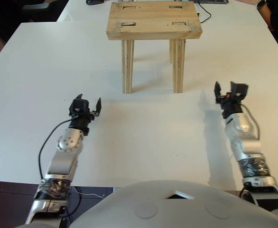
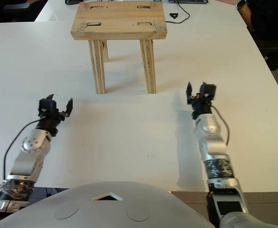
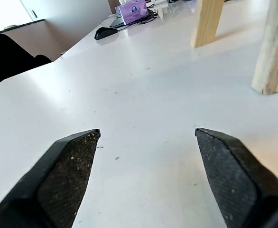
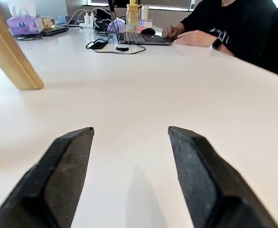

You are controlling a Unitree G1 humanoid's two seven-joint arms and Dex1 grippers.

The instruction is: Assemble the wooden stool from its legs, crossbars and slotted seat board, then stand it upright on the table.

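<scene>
The wooden stool stands upright at the far middle of the white table, its slotted seat board on top and its legs resting on the surface. My left gripper is open, low over the table, nearer than the stool and to its left. My right gripper is open too, to the right of the stool and a little nearer than its front legs. Nothing sits between either pair of fingers. In the left wrist view, stool legs show beyond the dark fingertips.
Past the table's far edge there is a second table with a laptop, cables, a tissue box and a computer mouse. A person's arm rests there. Bare tabletop lies between the grippers.
</scene>
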